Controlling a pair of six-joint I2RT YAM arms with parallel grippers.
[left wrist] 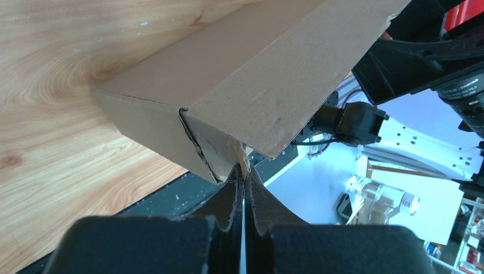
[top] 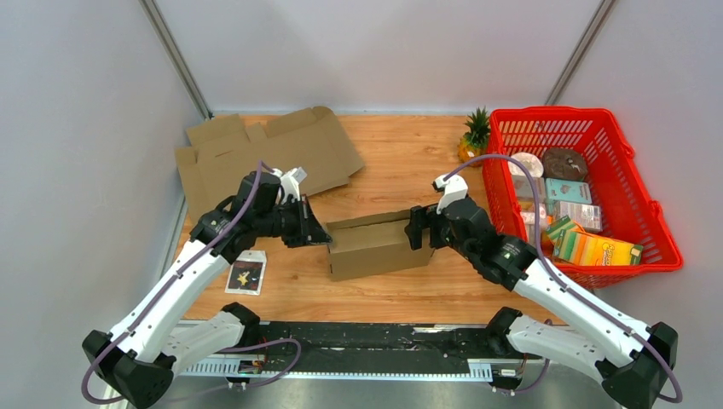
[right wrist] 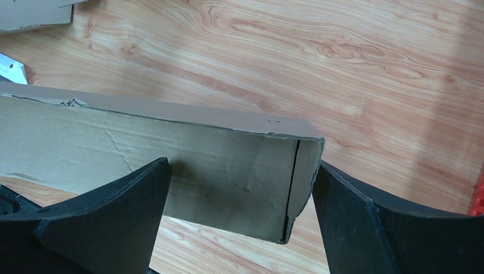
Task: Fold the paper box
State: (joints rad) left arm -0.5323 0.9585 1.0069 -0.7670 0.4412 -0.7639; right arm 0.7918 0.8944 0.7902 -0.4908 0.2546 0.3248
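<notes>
Held up above the middle of the tabletop [top: 409, 162], the paper box [top: 378, 247] lies between the arms. The left hand [top: 324, 236] is closed tight, tips at the box's left end flap; the right hand [top: 415, 230] gapes wide, straddling the right end. Print on the packages in the red basket [top: 635, 170] is too small to read.

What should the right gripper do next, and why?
Probably close the right gripper on the box. Its fingers stand open on either side of the box's end, while the left gripper is shut on the other end, so the box looks steadied for a pinch.
</notes>
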